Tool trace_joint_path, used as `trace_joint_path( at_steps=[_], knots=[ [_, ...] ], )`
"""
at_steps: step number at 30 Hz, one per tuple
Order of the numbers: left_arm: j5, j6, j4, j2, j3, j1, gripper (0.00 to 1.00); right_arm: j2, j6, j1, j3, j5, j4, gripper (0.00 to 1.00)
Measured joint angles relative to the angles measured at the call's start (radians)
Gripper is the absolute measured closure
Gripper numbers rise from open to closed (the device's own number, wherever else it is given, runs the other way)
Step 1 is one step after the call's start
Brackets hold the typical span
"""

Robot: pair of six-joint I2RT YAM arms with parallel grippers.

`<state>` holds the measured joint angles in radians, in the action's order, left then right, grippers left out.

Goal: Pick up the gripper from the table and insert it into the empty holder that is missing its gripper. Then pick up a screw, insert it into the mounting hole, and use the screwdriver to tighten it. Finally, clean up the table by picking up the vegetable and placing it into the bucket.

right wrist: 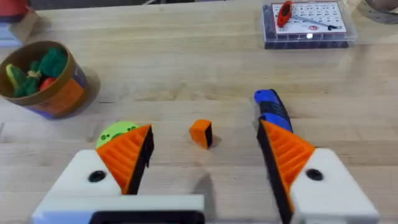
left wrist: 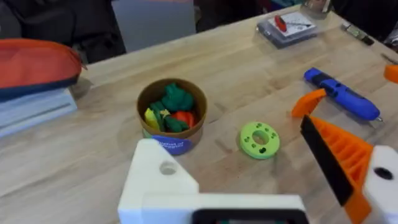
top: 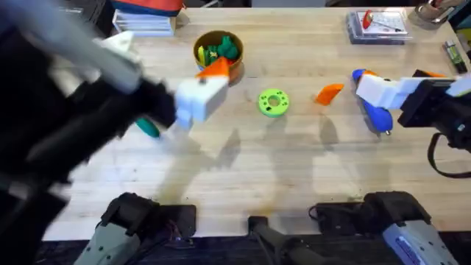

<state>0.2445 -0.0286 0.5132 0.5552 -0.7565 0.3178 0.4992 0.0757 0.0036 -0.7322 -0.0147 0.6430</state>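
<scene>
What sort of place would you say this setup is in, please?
Probably a robotics lab workbench: a butcher-block wooden table, a blue screwdriver, a clear parts case and a bucket of toy vegetables.

We see the right end effector (right wrist: 205, 165) open above the worktop (right wrist: 186, 68); a small orange block lies between its orange pads (right wrist: 127, 152), beside the screwdriver (right wrist: 272, 109).

Overhead camera sits above the arm bases, looking down and forward over the whole worktop (top: 243, 184). Left wrist camera looks obliquely across the worktop from low and close; right wrist camera rides low, angled forward. All three views share the bucket (top: 218, 53), green ring (top: 274, 103) and screwdriver (top: 374, 110).
</scene>
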Motion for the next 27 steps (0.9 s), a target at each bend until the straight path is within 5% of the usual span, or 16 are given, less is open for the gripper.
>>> trace_joint_path(
  at_steps=[7,15,27],
  knots=[
    [0.072,0.045,-0.14,-0.314,0.247,-0.063,0.015,0.0,0.0,0.0,0.0,0.0,0.0,0.009],
    [0.138,0.047,-0.417,-0.448,0.524,-0.109,0.015,0.0,0.0,0.0,0.0,0.0,0.0,0.009],
    [0.157,0.028,-0.518,-0.551,0.661,-0.185,0.015,0.0,0.0,0.0,0.0,0.0,0.0,0.009]
  ],
)
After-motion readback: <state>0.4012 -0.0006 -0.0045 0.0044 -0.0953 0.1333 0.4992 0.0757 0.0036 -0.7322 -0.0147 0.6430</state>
